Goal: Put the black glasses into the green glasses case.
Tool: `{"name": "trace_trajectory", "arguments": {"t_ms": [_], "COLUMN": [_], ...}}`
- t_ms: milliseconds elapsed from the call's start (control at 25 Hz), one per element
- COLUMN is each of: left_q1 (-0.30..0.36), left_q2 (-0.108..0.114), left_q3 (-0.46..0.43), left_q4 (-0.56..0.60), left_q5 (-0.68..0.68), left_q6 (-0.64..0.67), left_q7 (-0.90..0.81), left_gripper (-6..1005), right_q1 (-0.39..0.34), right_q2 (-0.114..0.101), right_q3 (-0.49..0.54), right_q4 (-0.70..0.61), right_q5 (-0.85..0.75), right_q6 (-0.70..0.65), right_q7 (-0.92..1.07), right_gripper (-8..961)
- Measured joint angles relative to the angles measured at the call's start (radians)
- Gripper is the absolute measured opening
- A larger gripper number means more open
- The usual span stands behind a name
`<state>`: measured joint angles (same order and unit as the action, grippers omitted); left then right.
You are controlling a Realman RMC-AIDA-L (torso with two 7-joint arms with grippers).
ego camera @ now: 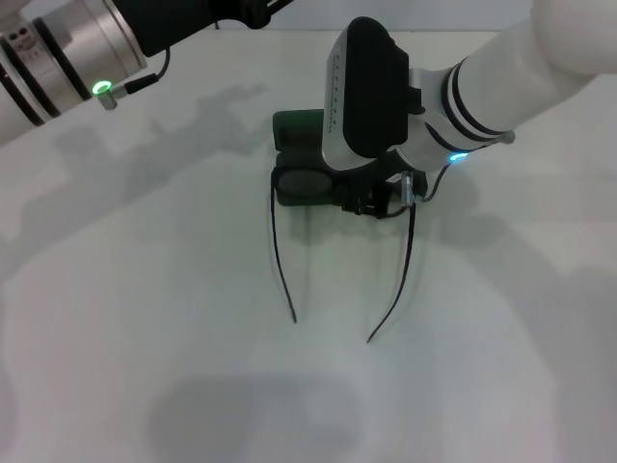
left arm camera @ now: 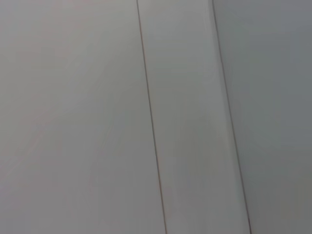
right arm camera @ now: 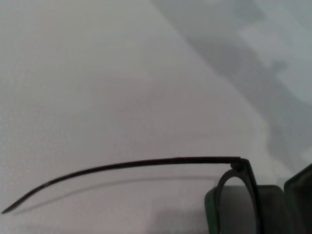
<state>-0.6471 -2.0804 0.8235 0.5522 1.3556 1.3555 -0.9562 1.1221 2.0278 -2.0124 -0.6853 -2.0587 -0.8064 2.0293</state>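
Two temple arms of the black glasses [ego camera: 307, 182] trail toward the near side of the white table [ego camera: 145, 318], front frame over the green glasses case [ego camera: 297, 125]. Right gripper [ego camera: 378, 203] covers their right side; its jaw state cannot be told. Left arm [ego camera: 67, 53] parked far left.

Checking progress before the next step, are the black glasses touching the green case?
Cannot tell: in the head view the black glasses overlap the green case, but the right gripper hides contact.

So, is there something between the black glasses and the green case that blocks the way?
Nothing visible blocks it. The right hand is at the front of the glasses, right by the open green case. Both temple arms are unfolded and stretch over the table, away from the case.
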Motion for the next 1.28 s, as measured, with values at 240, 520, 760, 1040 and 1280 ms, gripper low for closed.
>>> {"name": "trace_trajectory", "arguments": {"t_ms": [240,520,760,1040,1280], "left_q1": [-0.003,0.005,0.027,0.054,0.030], "left_q2": [0.000,0.000,-0.005,-0.009,-0.004], "left_q3": [0.000,0.000,-0.003,0.001,0.033], "left_q4": [0.000,0.000,-0.001,-0.025,-0.012], "left_q5": [0.001,-0.005,-0.020,-0.073,-0.083], "left_q6": [-0.020,-0.015,0.076,0.252,0.364], "left_q7": [0.001,0.001,0.002,-0.020,-0.158], "left_gripper": [523,523,524,524,524], "right_q1": [-0.021,-0.118,-0.321,-0.507,-0.606], "right_q2": [0.000,-0.009,-0.004,-0.008,-0.012], "right_q3": [0.010,0.104,0.388,0.727,0.998], "right_q4": [-0.018,-0.146,-0.370,-0.446,-0.350], "right_q5": [0.000,-0.034,-0.052,0.164,0.400], "right_q6": [0.013,-0.037,-0.234,-0.459,-0.563], "right_q7": [-0.004,-0.019,-0.127,-0.306,-0.455], "right_gripper": [187,131,123,108,108]}}
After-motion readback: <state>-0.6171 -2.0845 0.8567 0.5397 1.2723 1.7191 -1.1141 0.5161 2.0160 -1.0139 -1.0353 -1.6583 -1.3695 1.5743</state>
